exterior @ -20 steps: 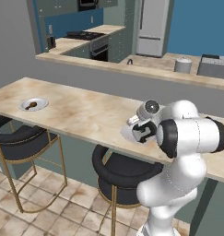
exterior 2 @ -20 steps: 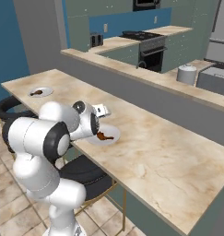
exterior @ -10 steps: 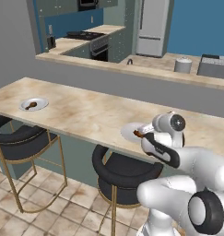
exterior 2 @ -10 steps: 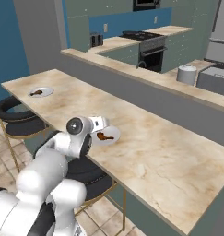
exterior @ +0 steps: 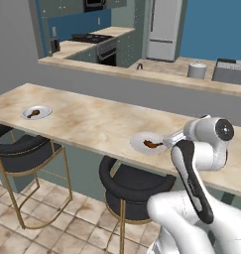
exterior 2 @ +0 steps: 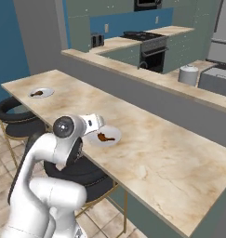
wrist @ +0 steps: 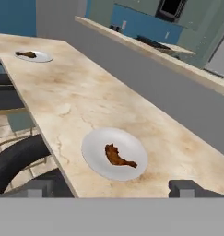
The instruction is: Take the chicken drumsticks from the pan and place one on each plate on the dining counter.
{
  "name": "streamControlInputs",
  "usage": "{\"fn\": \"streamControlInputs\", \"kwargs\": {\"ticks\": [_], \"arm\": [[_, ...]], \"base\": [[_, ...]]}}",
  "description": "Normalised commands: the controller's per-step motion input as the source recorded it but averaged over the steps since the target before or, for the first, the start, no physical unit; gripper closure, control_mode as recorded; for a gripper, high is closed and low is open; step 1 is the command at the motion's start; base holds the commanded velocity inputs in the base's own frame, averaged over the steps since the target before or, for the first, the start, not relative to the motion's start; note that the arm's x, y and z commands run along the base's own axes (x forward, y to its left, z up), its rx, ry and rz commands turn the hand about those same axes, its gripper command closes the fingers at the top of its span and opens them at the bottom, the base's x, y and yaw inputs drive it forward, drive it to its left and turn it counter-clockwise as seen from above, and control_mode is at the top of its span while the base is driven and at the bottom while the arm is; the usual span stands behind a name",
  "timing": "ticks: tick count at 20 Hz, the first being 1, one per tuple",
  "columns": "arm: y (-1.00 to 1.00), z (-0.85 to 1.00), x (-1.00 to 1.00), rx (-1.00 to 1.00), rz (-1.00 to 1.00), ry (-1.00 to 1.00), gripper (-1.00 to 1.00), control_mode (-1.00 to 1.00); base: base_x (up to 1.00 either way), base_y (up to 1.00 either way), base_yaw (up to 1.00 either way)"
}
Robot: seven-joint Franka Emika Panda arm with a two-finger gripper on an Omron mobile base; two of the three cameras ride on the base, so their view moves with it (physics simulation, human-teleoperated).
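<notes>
Counter first, since it's the biggest thing here: the dining counter (exterior: 92,124) runs long and beige across the shot with black stools (exterior: 134,191) tucked under its near edge, and the kitchen with the stove (exterior 2: 142,36) sits well behind it. Both plates are on that counter, well apart from each other. The far plate (exterior: 36,112) is out toward the left end and already has a drumstick (exterior: 34,113) lying on it. The near plate (wrist: 114,153) is right by the counter's front edge, just beyond the gripper (wrist: 113,186), and the second drumstick (wrist: 118,156) is lying flat in the middle of it. In the hand view the two dark fingers (wrist: 185,186) stand wide apart with nothing between them, sitting back from the plate and not touching it. So going by how things lie, I'd say both pieces are delivered, one per plate, and the task looks basically done, this being the let-go-and-back-off bit. I can't spot the pan from here. Next move doesn't call for much imo: just pull the arm up and away cleanly without clipping the near plate's rim or nudging the drumstick off.
</notes>
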Motion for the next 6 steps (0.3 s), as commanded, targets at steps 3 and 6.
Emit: {"fn": "streamControlInputs", "kwargs": {"ticks": [3, 6], "arm": [[-0.29, 0.96, -1.00, -0.06, 0.00, 0.47, -1.00, -1.00], [-0.37, 0.24, -1.00, -0.15, 0.00, 0.76, -1.00, -1.00]], "base": [[0.00, 0.00, 0.00], [0.00, 0.00, 0.00]]}}
